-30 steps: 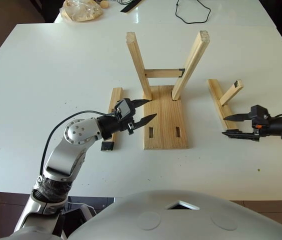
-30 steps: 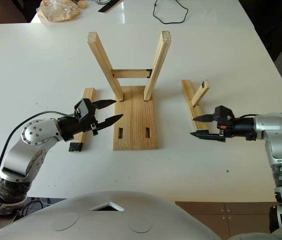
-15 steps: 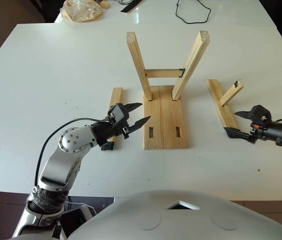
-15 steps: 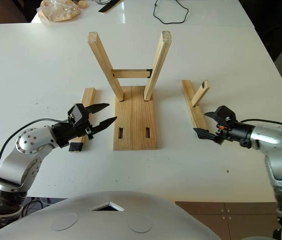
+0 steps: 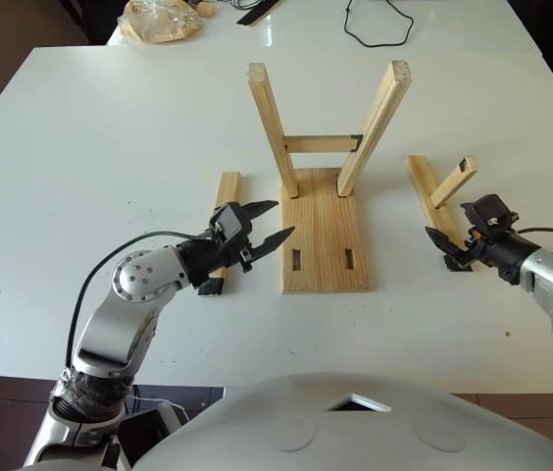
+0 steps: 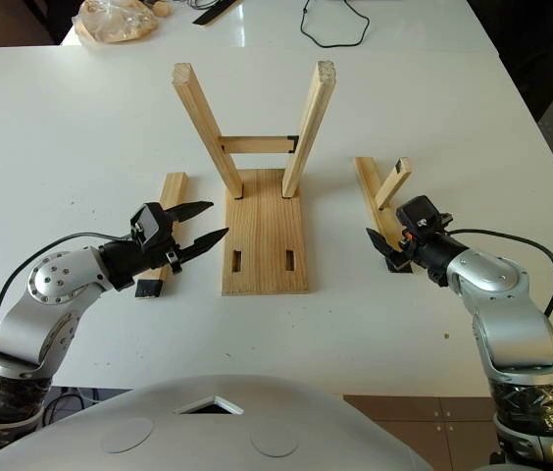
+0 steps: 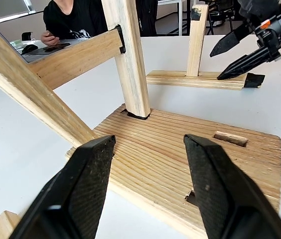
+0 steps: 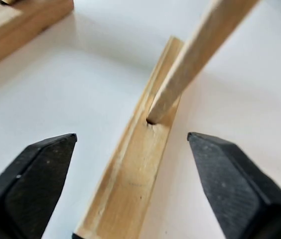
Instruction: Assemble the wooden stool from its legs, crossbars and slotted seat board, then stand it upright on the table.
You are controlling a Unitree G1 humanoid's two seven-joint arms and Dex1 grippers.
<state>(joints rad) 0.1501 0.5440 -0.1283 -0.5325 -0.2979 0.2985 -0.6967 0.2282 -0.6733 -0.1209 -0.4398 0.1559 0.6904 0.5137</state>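
Note:
The slotted seat board (image 5: 324, 235) lies flat mid-table. Two legs (image 5: 272, 128) (image 5: 377, 123) joined by a crossbar (image 5: 321, 144) stand in its far slots; the two near slots are bare. My left gripper (image 5: 269, 221) hovers open at the board's left edge, over a loose leg (image 5: 227, 191) lying there. To the right lies another loose leg (image 5: 428, 206) with a crossbar (image 5: 455, 181) sticking up from it. My right gripper (image 5: 443, 249) is open at that leg's near end, a finger on each side of the leg (image 8: 130, 189).
A crumpled bag (image 5: 162, 18) and a black cable (image 5: 375, 27) sit at the table's far edge. Black tape is wrapped round the left leg's near end. White tabletop (image 5: 90, 147) stretches wide on the left.
My right gripper has swung left and away from me to the right loose leg's near end. My left gripper drew back slightly toward the near left, staying open.

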